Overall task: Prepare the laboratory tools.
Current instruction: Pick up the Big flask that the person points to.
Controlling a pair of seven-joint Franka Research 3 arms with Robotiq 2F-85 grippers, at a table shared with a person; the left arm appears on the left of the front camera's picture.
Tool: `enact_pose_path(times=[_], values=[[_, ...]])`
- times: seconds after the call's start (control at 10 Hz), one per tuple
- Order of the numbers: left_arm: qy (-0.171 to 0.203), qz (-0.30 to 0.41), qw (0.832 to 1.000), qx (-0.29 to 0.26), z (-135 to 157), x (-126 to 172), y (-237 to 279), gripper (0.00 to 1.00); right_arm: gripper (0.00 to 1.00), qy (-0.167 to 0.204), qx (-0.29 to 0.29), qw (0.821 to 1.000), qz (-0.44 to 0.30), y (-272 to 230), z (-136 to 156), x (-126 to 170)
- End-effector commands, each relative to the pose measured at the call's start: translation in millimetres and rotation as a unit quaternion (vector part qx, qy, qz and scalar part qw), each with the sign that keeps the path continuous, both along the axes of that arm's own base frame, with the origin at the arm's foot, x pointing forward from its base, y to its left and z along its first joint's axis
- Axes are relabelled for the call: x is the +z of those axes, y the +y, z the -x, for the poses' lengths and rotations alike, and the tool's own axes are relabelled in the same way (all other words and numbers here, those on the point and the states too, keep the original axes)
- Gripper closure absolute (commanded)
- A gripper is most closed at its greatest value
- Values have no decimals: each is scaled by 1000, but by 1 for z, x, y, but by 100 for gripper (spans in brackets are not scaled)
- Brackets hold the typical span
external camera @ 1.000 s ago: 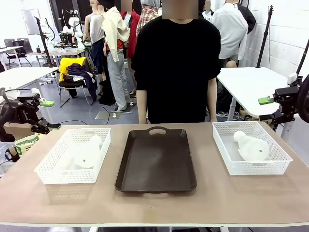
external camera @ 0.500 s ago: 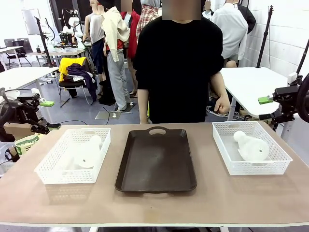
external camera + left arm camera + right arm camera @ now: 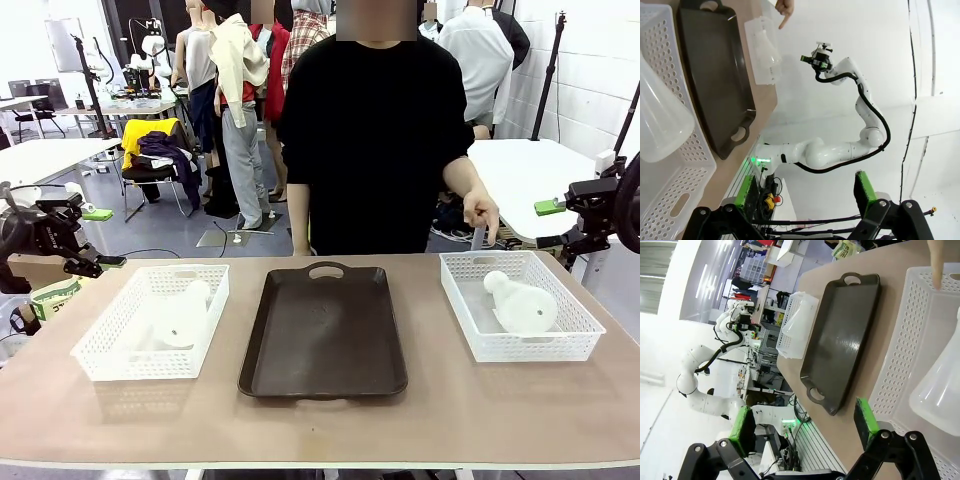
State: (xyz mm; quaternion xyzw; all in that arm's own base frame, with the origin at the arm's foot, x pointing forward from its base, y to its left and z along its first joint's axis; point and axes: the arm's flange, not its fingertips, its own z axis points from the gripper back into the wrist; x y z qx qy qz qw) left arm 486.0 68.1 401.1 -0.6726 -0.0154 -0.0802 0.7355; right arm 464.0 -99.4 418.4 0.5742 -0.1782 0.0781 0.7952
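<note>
Left flask (image 3: 178, 318): was laid on its side in the left basket (image 3: 130, 366), neck toward the far side. Right flask (image 3: 522, 304): was laid on its side in the right basket (image 3: 540, 348), neck toward the far left. Tray (image 3: 323, 340): was set between the baskets on the table (image 3: 440, 420). Left gripper (image 3: 103, 238): was held off the table's left edge, fingers spread wide, empty. Right gripper (image 3: 558, 225): was held off the right edge, fingers likewise wide, empty. Person's hand (image 3: 482, 213): one finger was pointed down at the right basket's far rim.
</note>
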Motion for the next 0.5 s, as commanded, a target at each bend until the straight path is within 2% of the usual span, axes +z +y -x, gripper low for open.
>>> enact_pose_path(times=[0.0, 0.4], values=[[-1, -7, 1000, -4, 2, 0, 2, 0, 0, -7, -2, 1000, -15, 2, -1, -1], [-1, -7, 1000, -4, 2, 0, 2, 0, 0, -7, -2, 1000, -15, 2, -1, -1]])
